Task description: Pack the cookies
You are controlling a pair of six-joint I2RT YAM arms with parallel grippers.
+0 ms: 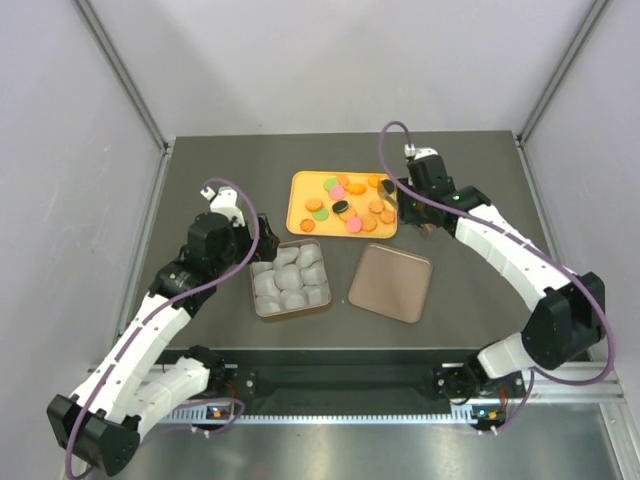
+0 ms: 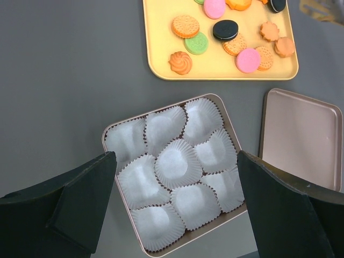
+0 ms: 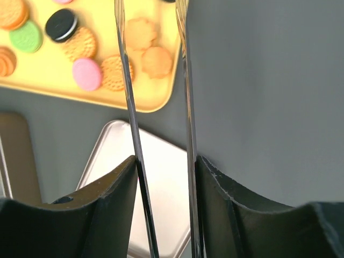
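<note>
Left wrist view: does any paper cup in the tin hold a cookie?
No, every paper cup in the tin is empty; the cookies lie on the yellow tray.

1 overhead view looks down; 2 close wrist views share the yellow tray [image 2: 156,43].

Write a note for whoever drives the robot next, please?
Left gripper: open, above the square metal tin of white paper cups.
Right gripper: closed on thin metal tongs, by the yellow rectangular tray and its right edge.
Small round cookies, orange, pink, green and black: all on that tray.
Done: flat brown lid is off, beside the tin.
Left: every cookie; the cups are empty.
</note>
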